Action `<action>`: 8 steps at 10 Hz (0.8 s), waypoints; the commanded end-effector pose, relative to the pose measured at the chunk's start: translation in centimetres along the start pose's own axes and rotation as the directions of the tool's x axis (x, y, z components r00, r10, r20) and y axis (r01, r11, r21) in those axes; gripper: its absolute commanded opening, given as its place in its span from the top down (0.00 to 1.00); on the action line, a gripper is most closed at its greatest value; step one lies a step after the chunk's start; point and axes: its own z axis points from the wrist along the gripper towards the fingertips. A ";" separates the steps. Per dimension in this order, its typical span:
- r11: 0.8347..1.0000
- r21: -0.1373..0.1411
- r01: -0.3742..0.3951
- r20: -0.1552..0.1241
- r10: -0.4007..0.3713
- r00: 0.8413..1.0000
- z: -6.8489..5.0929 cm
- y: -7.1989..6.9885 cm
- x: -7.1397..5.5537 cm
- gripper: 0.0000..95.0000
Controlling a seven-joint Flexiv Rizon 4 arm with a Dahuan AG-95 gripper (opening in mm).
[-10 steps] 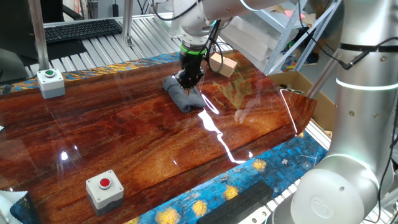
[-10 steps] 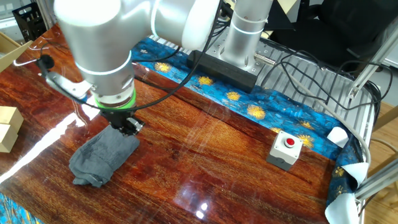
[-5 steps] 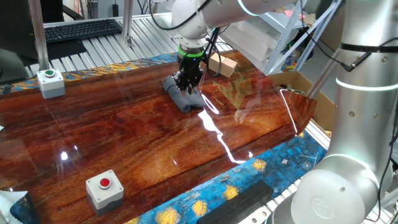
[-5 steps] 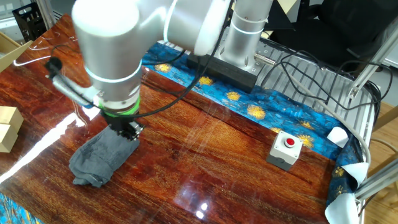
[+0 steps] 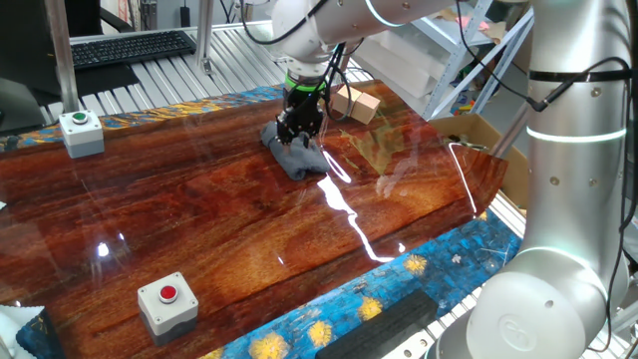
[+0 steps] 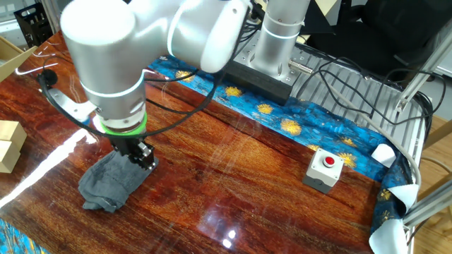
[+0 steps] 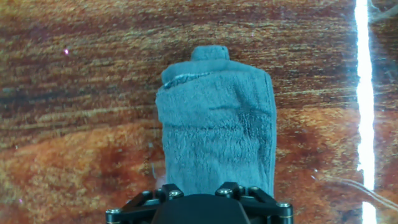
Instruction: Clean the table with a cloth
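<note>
The dark grey-blue cloth (image 5: 296, 158) lies folded on the glossy reddish-brown table (image 5: 219, 219), toward its far side. It also shows in the other fixed view (image 6: 109, 181) and fills the middle of the hand view (image 7: 216, 134). My gripper (image 5: 299, 130) stands upright over the cloth's end nearest the arm (image 6: 143, 156), with the fingers about half open and above the fabric. In the hand view only the gripper's black base shows at the bottom edge, and the cloth runs under it. The fingertips are hidden.
Tan wooden blocks (image 5: 357, 103) stand just behind the cloth, also at the left edge (image 6: 8, 144). Grey boxes carry a red button (image 5: 169, 302) (image 6: 325, 168) and a green button (image 5: 80, 132). A cardboard box (image 5: 478, 135) sits at the right; a black bar (image 6: 254, 76) lies along the blue-and-yellow edge.
The arm has turned and the gripper has sunk a little lower over the cloth's end. The cloth lies in the same place with the same shape.
</note>
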 end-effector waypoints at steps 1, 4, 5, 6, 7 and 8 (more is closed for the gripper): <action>1.000 -0.004 0.000 0.006 0.000 1.000 0.4 0.0 -0.7 0.00; 1.000 -0.004 0.002 0.028 -0.002 1.000 1.2 0.1 -1.5 0.00; 1.000 -0.005 0.007 0.028 -0.006 1.000 1.3 0.1 -2.0 0.00; 1.000 -0.005 0.011 0.032 -0.010 0.999 1.5 0.0 -2.5 0.00; 1.000 -0.006 0.012 0.036 -0.012 0.999 1.6 0.0 -2.8 0.00; 1.000 -0.006 0.014 0.039 -0.014 0.999 1.8 0.0 -3.1 0.00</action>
